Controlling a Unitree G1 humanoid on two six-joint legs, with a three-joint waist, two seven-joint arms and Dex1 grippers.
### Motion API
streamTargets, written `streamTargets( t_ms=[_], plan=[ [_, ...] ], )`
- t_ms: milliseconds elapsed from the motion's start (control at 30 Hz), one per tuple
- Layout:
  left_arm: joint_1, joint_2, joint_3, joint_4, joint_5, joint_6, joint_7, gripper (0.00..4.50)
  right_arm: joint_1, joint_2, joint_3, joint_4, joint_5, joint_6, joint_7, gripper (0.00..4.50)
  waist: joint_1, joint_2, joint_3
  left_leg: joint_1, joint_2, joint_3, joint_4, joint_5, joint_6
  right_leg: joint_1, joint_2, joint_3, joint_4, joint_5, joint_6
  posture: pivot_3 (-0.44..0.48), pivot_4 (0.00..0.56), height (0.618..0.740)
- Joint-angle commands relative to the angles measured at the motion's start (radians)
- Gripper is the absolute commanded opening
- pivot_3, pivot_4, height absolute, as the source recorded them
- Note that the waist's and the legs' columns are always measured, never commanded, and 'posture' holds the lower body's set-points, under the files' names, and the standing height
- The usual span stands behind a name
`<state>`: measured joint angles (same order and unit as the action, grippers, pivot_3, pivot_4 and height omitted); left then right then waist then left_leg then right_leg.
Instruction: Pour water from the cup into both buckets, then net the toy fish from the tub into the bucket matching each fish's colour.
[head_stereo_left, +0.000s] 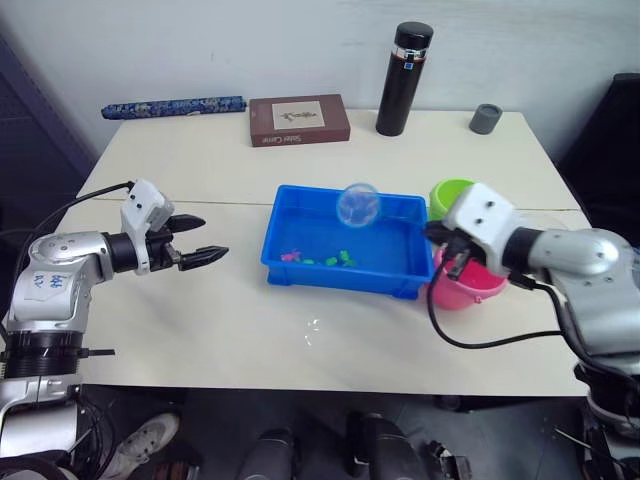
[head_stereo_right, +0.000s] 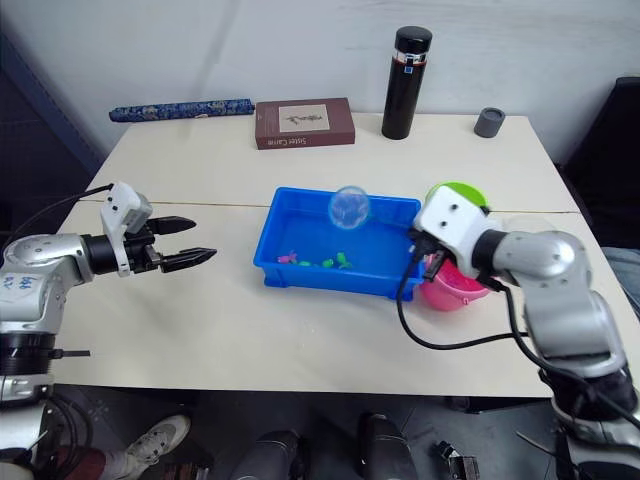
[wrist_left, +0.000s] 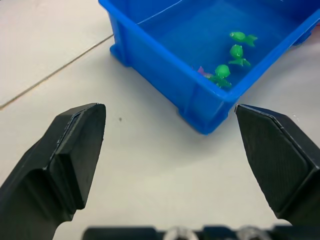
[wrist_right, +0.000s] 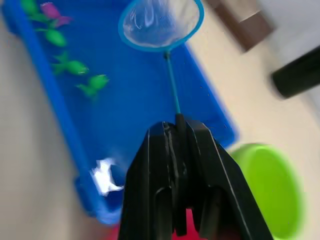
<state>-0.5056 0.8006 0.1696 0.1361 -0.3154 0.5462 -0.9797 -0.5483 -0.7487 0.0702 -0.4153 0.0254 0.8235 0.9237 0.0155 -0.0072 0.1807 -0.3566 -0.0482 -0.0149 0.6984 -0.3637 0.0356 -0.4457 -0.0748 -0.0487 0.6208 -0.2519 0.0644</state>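
Note:
The blue tub (head_stereo_left: 340, 278) sits mid-table with several green toy fish (wrist_left: 222, 72) and a pink one (head_stereo_left: 291, 256) near its front left corner. My right gripper (wrist_right: 176, 125) is shut on the net's thin handle, at the tub's right end. The net's light-blue hoop (head_stereo_left: 357, 204) hangs raised over the tub's far side, with nothing visible in its mesh. The lime green bucket (head_stereo_left: 450, 195) and the pink bucket (head_stereo_left: 468, 288) stand just right of the tub, partly behind my right wrist. My left gripper (head_stereo_left: 205, 238) hovers open left of the tub. The clear cup is at the right side of the table, mostly behind my right arm.
Along the back of the table stand a tall black thermos (head_stereo_left: 404, 80), a small grey cup (head_stereo_left: 487, 118), a brown book (head_stereo_left: 299, 120) and a blue rolled item (head_stereo_left: 172, 106). A few water drops (head_stereo_left: 312, 330) lie in front of the tub.

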Motion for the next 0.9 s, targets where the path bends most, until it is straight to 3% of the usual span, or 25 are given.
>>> streamTargets(
  t_ms=[33,433,900],
  plan=[
    [0.013,0.009,0.043,-0.08,-0.036,0.022,0.029,4.45,-0.075,0.036,0.082,0.031,0.026,0.046,-0.001,0.0,0.0,0.0,0.0,0.0,0.0,0.0,0.0,0.0,0.0,0.0,0.0,0.0,0.0,0.0,0.0,0.0,0.15,0.739],
    [0.082,0.0,0.059,-0.183,-0.08,0.062,0.087,4.45,-0.216,0.157,0.308,0.222,-0.073,-0.002,-0.114,0.0,-0.005,0.0,0.0,0.0,0.0,0.0,0.0,0.0,0.0,-0.001,0.0,0.0,0.0,0.0,0.0,0.0,0.15,0.739],
    [0.127,0.011,0.074,-0.239,-0.122,0.083,0.122,4.45,-0.263,0.214,0.381,0.356,-0.171,-0.119,-0.156,0.0,-0.019,0.0,0.0,-0.001,-0.001,0.0,-0.001,0.0,-0.001,-0.002,0.0,-0.001,0.0,0.0,0.0,0.0,0.15,0.739]
  ],
)
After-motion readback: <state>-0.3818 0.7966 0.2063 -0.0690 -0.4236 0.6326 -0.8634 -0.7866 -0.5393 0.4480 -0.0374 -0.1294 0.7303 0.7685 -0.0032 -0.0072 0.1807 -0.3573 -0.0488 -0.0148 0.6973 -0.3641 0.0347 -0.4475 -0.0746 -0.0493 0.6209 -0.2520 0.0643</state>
